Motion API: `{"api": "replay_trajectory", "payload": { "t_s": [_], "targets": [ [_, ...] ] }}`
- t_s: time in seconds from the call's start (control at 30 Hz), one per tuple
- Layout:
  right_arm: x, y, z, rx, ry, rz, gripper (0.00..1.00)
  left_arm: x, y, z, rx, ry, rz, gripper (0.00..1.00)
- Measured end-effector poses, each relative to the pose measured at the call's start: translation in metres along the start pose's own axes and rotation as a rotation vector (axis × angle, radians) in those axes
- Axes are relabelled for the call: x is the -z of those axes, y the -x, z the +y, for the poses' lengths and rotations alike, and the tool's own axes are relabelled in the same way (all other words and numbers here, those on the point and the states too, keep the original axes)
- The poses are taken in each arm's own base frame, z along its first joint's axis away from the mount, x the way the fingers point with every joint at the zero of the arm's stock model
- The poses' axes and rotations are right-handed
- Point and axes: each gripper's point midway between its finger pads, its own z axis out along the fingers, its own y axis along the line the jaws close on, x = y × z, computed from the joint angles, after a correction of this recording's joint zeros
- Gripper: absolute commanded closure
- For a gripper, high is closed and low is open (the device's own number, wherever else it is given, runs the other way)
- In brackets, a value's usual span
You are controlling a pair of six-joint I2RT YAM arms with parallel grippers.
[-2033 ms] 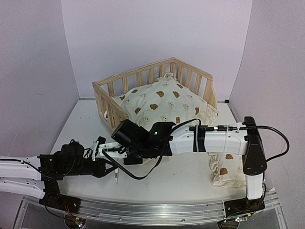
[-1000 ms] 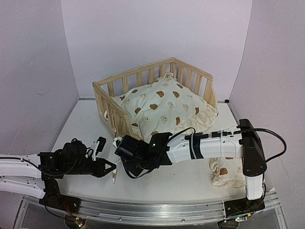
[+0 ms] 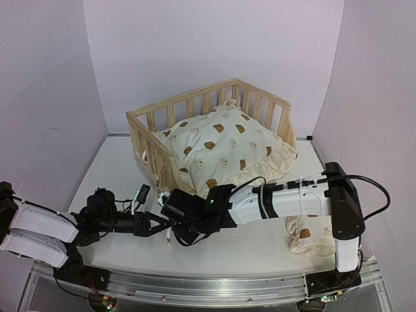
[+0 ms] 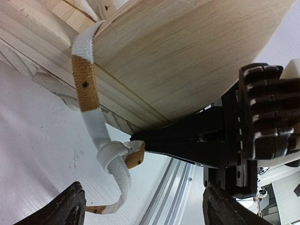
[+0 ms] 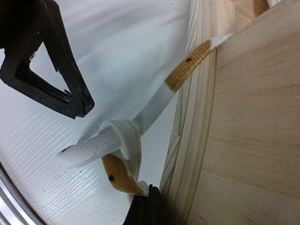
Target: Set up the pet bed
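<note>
Two grippers meet at the near-left corner of the pet bed [image 3: 195, 107], which stands mid-table towards the far wall with its bear-print cushion [image 3: 221, 146] heaped inside. A small matching pillow [image 3: 302, 231] lies near the right arm's base.

The work in hand appears to be the cushion's tie [image 5: 117, 140], a white-and-tan strap running down from the corner into a loose knot just above the table [image 3: 110, 169].

Your right gripper [image 5: 143, 201] is pinched fully closed on the tan end of that strap, hard against the wooden base. Your left gripper [image 4: 144, 187] stands spread wide and holds nothing, its fingers either side of the dangling white tail.

To finish the knot well, bring the left fingers onto the loose tail close to the knot and close them. Then draw away from the right's pinch, low and along the tabletop. Pull gently, because the light frame looks likely to slide and the strap could slip out of a hard tug.

Your left arm lies low along the near edge, reaching rightward. Your right arm stretches leftward across the front of the table, forearm almost level and wrist dipped to the surface.
</note>
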Motion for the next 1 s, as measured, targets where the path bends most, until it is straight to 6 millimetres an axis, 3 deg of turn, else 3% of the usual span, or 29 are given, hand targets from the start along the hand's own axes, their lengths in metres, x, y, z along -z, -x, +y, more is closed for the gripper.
{"api": "replay_trajectory", "payload": {
  "t_s": [0.17,0.4,0.73,1.0],
  "targets": [
    [0.0,0.0,0.0,-0.003,0.005,-0.001,1.0,-0.011,0.001,0.003,-0.028,-0.012,0.038,0.22],
    [0.001,0.0,0.0,-0.006,0.012,-0.004,1.0,-0.026,0.002,0.008,-0.037,-0.028,0.087,0.47],
    [0.001,0.0,0.0,-0.008,0.02,-0.003,1.0,-0.034,0.005,0.003,-0.034,-0.067,0.108,0.66],
    [0.001,0.0,0.0,-0.008,0.021,-0.003,1.0,-0.038,0.001,0.008,-0.004,-0.061,0.125,1.0]
  ]
}}
